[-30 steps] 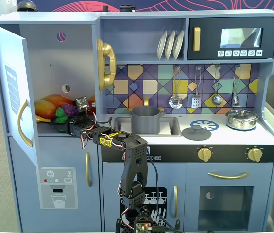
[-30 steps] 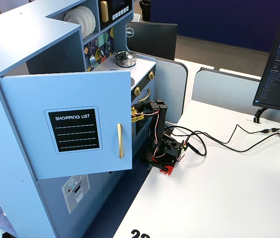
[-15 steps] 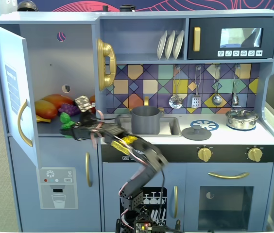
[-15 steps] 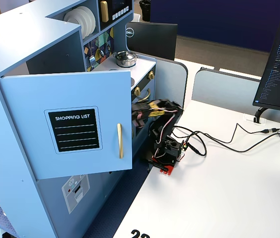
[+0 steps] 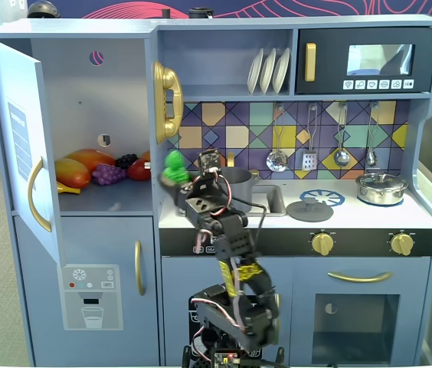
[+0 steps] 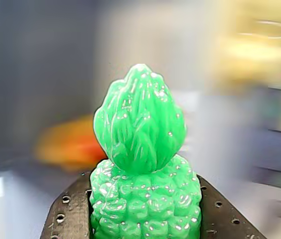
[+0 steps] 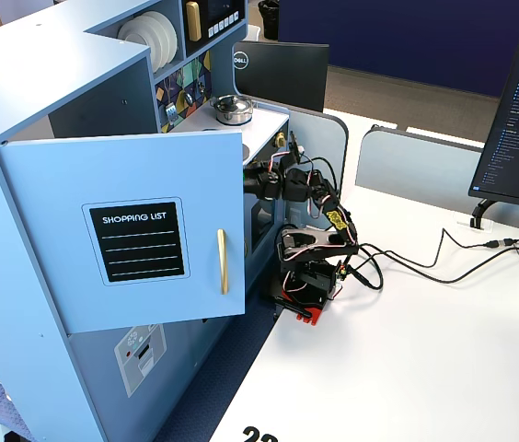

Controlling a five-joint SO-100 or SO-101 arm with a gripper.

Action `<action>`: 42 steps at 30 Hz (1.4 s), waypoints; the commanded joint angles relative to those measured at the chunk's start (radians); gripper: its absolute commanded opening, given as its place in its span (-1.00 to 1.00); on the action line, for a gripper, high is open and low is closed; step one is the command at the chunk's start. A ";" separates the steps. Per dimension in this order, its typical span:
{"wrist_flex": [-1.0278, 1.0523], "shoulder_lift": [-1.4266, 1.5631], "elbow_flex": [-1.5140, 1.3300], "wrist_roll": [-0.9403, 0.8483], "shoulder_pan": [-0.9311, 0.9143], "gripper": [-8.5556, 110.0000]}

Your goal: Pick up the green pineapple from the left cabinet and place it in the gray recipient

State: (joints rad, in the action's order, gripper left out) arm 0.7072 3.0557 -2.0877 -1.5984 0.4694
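The green pineapple (image 5: pixel 175 165) is held between my gripper's (image 5: pixel 178 179) two black fingers, leafy top up, in the air just right of the left cabinet's (image 5: pixel 86 100) opening and just below a gold handle. In the wrist view the pineapple (image 6: pixel 140 129) fills the centre, with the gripper (image 6: pixel 145 196) shut on its bumpy body. The dark gray recipient (image 5: pixel 238 182) stands at the sink, right of the gripper and partly behind the arm. In the side fixed view the cabinet door (image 7: pixel 131 230) hides the pineapple.
Orange, red and purple toy fruits (image 5: pixel 93 167) lie on the cabinet shelf. The open door (image 5: pixel 17 146) swings out at left. A flat gray lid (image 5: pixel 309 208) and a shiny silver lidded pot (image 5: pixel 381 188) sit on the counter. Utensils (image 5: pixel 277 157) hang above.
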 commanded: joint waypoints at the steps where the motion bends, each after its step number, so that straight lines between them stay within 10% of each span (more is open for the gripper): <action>1: -0.055 -0.118 0.115 0.026 -0.238 -0.86; 28: -0.204 -1.121 0.637 -0.060 -0.509 -0.85; 33: -0.163 -1.161 0.670 -0.049 -0.520 -0.23; 42: -0.137 -1.069 0.706 -0.043 -0.508 -0.23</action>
State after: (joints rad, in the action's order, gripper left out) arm 0.5507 1.8929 -1.4665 -1.6490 -0.0430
